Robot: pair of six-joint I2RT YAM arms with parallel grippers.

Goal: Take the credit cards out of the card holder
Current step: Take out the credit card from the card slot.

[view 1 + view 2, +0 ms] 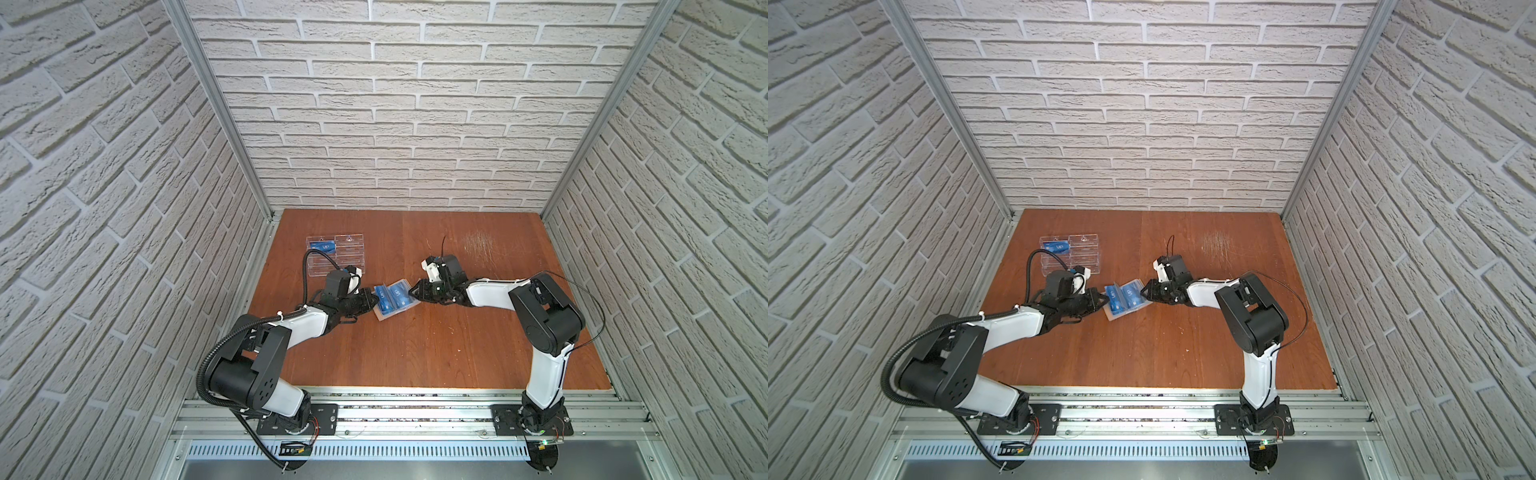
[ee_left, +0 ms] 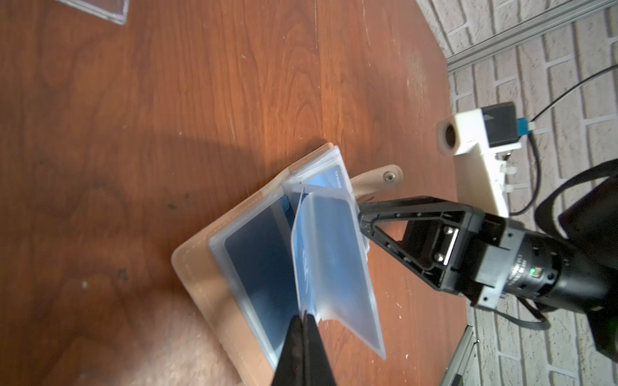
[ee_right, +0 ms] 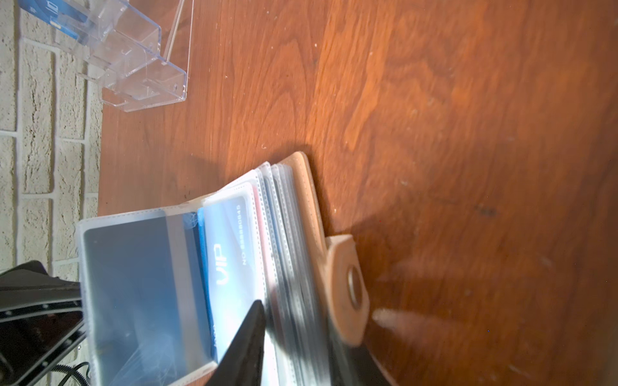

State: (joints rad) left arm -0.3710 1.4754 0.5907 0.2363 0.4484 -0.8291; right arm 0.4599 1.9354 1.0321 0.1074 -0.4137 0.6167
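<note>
Card holder open mid-table, credit cards showing. Left gripper and right gripper at opposite edges. Acrylic rack behind.

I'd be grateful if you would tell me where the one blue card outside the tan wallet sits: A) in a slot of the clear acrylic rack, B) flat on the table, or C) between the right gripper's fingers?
A: both top views show one blue card standing in a slot of the clear acrylic rack, while the other cards sit sleeved in the card holder.
</note>
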